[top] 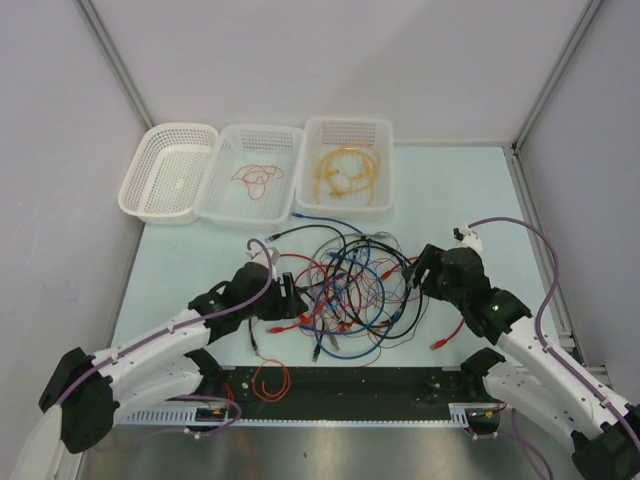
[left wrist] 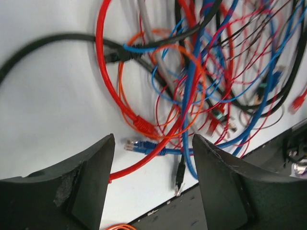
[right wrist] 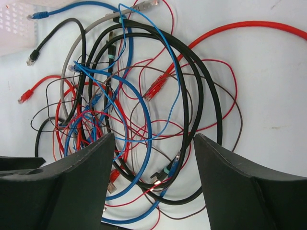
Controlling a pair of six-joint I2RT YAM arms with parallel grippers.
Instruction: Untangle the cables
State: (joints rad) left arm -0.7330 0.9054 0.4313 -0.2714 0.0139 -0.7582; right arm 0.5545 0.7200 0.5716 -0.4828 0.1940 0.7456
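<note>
A tangle of red, blue, black, grey and orange cables (top: pixel 345 285) lies on the pale table between my two arms. My left gripper (top: pixel 290 298) is at the tangle's left edge, open and empty. In the left wrist view it (left wrist: pixel 152 139) hangs over a thick red cable (left wrist: pixel 103 57), a blue plug (left wrist: pixel 139 146) and a small black plug (left wrist: pixel 180 172). My right gripper (top: pixel 420 270) is at the tangle's right edge, open and empty. In the right wrist view it (right wrist: pixel 154 136) is above a black loop (right wrist: pixel 211 110) and a blue cable (right wrist: pixel 146 120).
Three white baskets stand at the back: the left one (top: pixel 170 170) holds nothing, the middle one (top: pixel 215 195) a thin red cable, the right one (top: pixel 385 165) yellow-orange cable. An orange coil (top: pixel 270 380) lies on the dark near-edge strip. A loose red plug (top: pixel 440 342) lies at right.
</note>
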